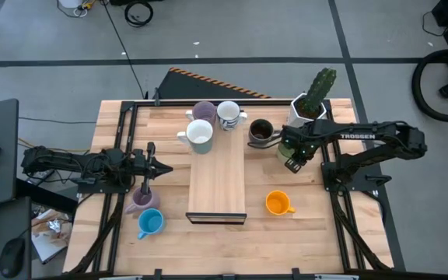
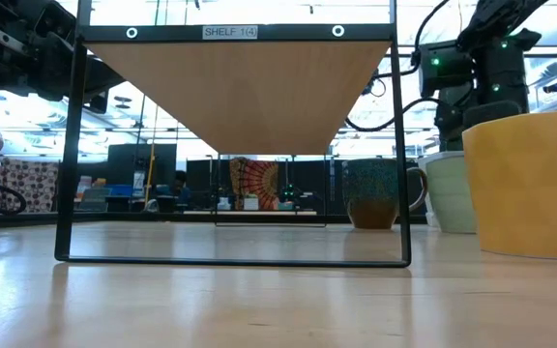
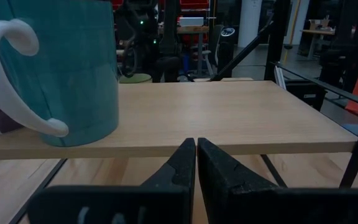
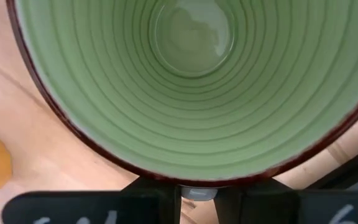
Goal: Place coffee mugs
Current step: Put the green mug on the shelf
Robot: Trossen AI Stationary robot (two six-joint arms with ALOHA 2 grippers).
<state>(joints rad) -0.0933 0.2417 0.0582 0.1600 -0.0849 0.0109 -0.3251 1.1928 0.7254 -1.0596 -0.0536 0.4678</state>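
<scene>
A light green mug fills the right wrist view, seen from above into its ribbed inside; in the low view the green mug has its base at table level. My right gripper is over it, shut on it. A purple mug, a white mug and a teal-and-white mug stand on the shelf's far end. The dark brown mug, orange mug, blue mug and another purple mug stand on the table. My left gripper is shut, left of the shelf. My right gripper comes from above, pointing down, and is shut on a pale piece just outside the green mug's dark rim; it looks like the handle, but the fingers hide most of it. The mug is upright; whether it is lifted, I cannot tell.
The black-framed shelf with a wooden top stands mid-table, its near half bare. A white faceted pot with a cactus is just beyond my right gripper. My left gripper is level with the shelf top, facing the bare part, with the teal mug off to the left.
</scene>
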